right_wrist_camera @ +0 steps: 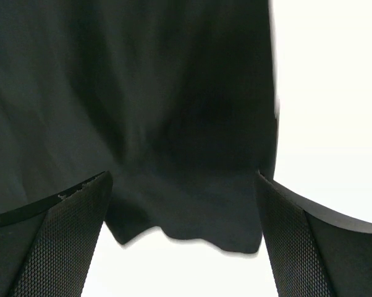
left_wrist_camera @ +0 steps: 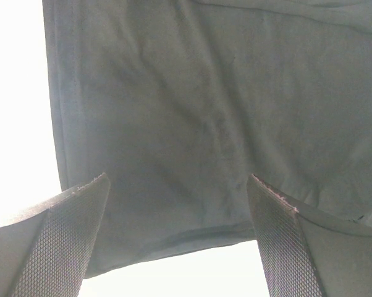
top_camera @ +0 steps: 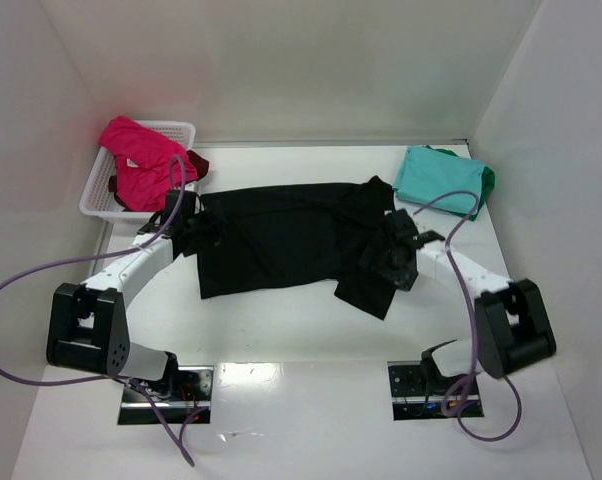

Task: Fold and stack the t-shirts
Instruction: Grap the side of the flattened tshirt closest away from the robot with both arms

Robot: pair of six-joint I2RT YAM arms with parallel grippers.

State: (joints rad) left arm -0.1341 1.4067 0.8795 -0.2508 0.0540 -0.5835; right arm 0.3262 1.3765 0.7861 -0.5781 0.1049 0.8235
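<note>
Black tee (top_camera: 281,235) spread on table (top_camera: 301,335), edges partly hidden under L jaws & R jaws, both wide apart.

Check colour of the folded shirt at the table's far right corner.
The folded shirt is teal; top external view shows it best.

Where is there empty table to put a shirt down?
Bare table lies on the near side of the black t-shirt, and a strip behind it between basket and teal t-shirt. Both shirt ends are crowded by the left gripper and right gripper.
</note>
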